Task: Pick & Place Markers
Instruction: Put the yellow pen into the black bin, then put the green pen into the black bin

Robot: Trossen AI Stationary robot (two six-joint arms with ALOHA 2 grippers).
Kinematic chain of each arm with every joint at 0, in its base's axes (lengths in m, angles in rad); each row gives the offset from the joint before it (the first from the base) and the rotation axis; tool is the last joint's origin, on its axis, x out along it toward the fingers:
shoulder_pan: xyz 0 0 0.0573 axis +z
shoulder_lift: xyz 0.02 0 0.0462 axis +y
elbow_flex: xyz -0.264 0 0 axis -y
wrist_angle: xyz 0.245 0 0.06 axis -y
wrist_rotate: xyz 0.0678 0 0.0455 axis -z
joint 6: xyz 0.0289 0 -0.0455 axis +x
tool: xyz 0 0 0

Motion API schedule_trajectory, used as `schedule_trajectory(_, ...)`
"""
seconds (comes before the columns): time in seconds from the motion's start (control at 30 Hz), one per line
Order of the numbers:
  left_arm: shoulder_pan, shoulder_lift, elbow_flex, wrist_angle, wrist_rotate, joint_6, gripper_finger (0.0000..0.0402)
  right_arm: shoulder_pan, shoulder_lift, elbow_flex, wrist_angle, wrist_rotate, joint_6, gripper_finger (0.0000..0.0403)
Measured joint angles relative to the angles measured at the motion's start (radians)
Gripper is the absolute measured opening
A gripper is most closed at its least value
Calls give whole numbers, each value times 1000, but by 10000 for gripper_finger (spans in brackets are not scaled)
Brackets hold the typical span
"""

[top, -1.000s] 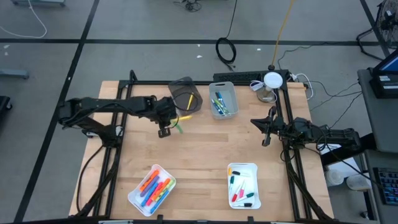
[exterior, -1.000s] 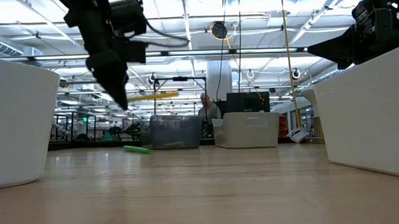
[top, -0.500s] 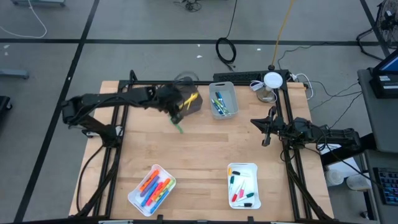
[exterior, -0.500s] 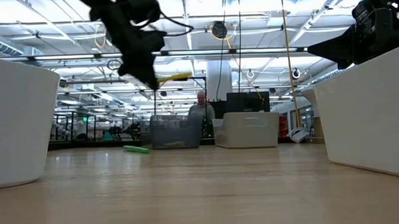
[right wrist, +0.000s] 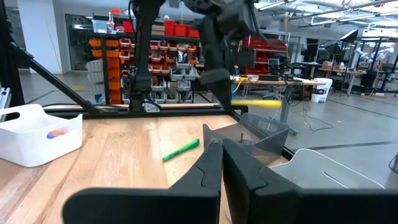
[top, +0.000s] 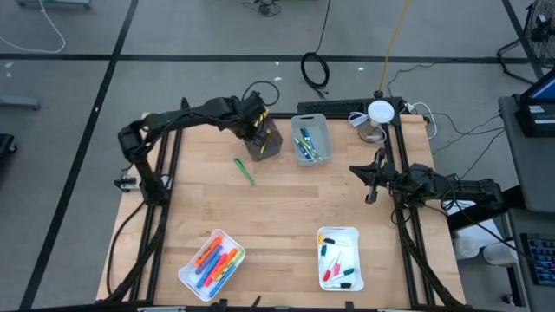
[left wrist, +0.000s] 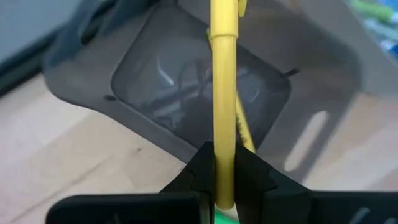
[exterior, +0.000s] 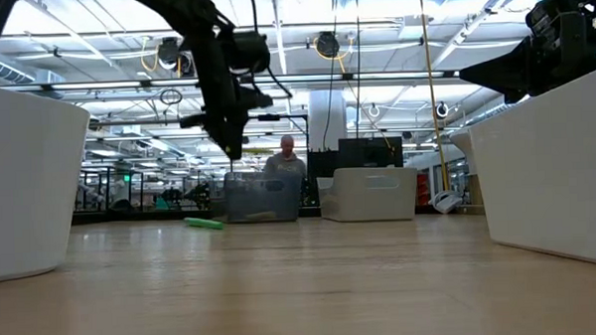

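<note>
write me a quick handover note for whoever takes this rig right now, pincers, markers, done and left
Left pincer: shut on a yellow marker, held above the grey bin at the table's far side; not yet released.
Right pincer: shut, empty, parked at the table's right edge.
Markers: one green marker lies loose on the table near the grey bin. Another yellow one already lies in that bin. More fill the white bin beside it and the two near trays: chunky ones in the left tray, thin ones in the right tray.
Done: at least one marker binned.
Left: drop the yellow one, then probably fetch the green one.
</note>
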Motion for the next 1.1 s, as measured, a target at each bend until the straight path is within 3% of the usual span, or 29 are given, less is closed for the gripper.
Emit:
schedule_trajectory(0.13,16,60,0,2,35,-12,40,0,0,0,0,0,0,0)
schedule_trajectory(0.37,21,84,0,0,44,15,115,0,0,0,0,0,0,0)
schedule_trajectory(0.57,16,35,0,-49,107,212,155,0,0,0,0,0,0,0)
schedule_trajectory(0.8,-44,-59,0,-207,147,340,165,0,0,0,0,0,0,0)
schedule_trajectory(1.1,-191,-77,-44,-228,150,521,165,0,0,0,0,0,0,0)
